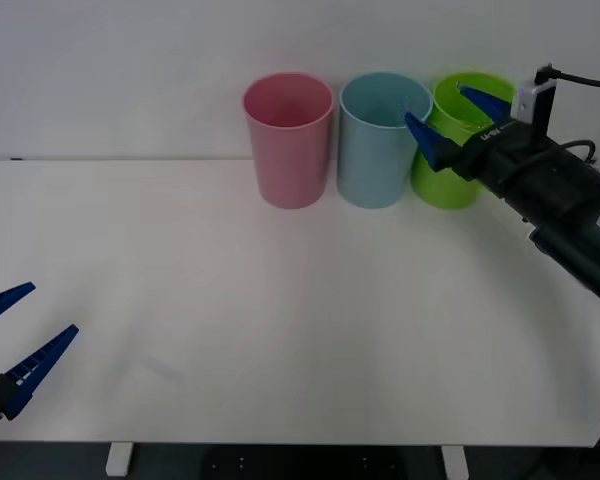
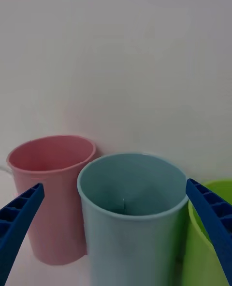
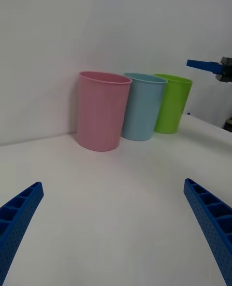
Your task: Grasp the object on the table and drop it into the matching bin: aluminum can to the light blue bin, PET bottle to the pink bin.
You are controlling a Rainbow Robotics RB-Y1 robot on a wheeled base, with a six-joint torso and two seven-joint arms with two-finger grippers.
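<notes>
The aluminum can is out of view. The pink bin (image 1: 288, 150) and the light blue bin (image 1: 375, 155) stand side by side at the back of the white table (image 1: 280, 330). My right gripper (image 1: 435, 105) is open at rim height, just right of the light blue bin and in front of a lime green bin. In the right wrist view the right gripper (image 2: 114, 184) faces the light blue bin (image 2: 130, 247) with its fingers spread to either side, the pink bin (image 2: 53, 208) beside it. My left gripper (image 1: 52, 310) is open and empty, raised at the table's front left.
The lime green bin (image 1: 445, 185) stands right of the light blue one, touching it. A plain white wall rises behind the bins. In the left wrist view the left gripper (image 3: 112, 184) looks across bare tabletop toward the three bins.
</notes>
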